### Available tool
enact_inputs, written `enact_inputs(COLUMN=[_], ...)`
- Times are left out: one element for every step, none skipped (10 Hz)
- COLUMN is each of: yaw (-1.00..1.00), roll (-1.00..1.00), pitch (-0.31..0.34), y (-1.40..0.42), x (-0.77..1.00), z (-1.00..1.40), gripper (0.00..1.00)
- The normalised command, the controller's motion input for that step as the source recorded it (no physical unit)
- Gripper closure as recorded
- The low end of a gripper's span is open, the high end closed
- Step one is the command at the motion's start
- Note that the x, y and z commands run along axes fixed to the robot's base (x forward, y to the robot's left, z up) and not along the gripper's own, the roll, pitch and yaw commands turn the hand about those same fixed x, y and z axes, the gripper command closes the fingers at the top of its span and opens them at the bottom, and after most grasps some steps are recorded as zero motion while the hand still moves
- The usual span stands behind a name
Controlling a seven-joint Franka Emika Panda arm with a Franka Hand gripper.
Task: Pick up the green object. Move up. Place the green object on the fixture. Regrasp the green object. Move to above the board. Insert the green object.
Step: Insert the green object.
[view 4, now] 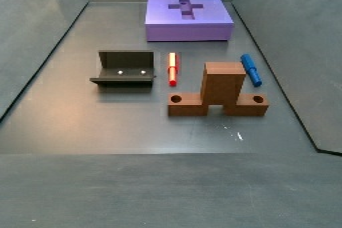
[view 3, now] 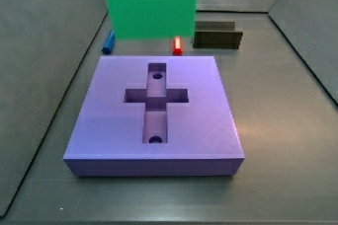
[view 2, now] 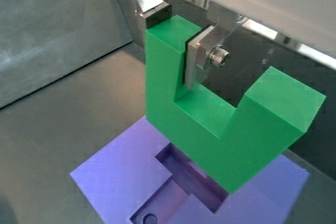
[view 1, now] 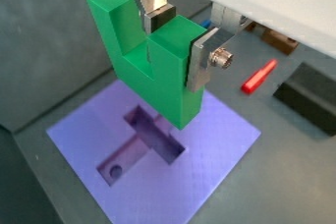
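Note:
My gripper (view 1: 179, 41) is shut on one prong of the bright green U-shaped object (view 1: 147, 66) and holds it in the air over the board. It shows in both wrist views, with the gripper (view 2: 179, 39) clamped on the green object (view 2: 197, 115). The purple board (view 1: 203, 164) lies below, and its cross-shaped recess (view 1: 155, 135) sits under the piece. In a side view the green object (view 3: 149, 7) hangs above the far end of the board (view 3: 199, 111). The dark fixture (view 4: 123, 70) stands empty on the floor.
A red peg (view 4: 173, 68), a blue peg (view 4: 250, 69) and a brown wooden T-shaped block (view 4: 218, 90) lie near the fixture, away from the board (view 4: 187, 17). Grey walls enclose the floor. The red peg (view 1: 258, 76) also shows beyond the board.

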Motion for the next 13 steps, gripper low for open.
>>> enact_inputs(yaw=[0.2, 0.19, 0.06, -0.01, -0.11, -0.01, 0.0, 0.0, 0.0, 0.0, 0.0, 0.0, 0.0], roll=[0.0, 0.01, 0.04, 0.1, 0.0, 0.0, 0.06, 0.08, 0.08, 0.14, 0.19, 0.24, 0.21], pitch=[-0.22, -0.219, -0.22, -0.03, -0.021, -0.05, 0.0, 0.0, 0.0, 0.0, 0.0, 0.0, 0.0], y=[-0.17, -0.21, -0.22, -0.09, 0.0, 0.0, 0.01, 0.01, 0.0, 0.0, 0.0, 0.0, -0.01], x=[0.05, 0.04, 0.05, 0.1, 0.06, 0.0, 0.13, 0.11, 0.09, 0.03, -0.01, -0.04, 0.0], z=[-0.79, -0.8, -0.8, -0.43, -0.39, -0.38, -0.36, -0.33, -0.3, -0.25, -0.18, -0.07, -0.09], gripper=[1.0, 1.0, 1.0, 1.0, 1.0, 1.0, 1.0, 1.0, 1.0, 1.0, 1.0, 1.0, 1.0])
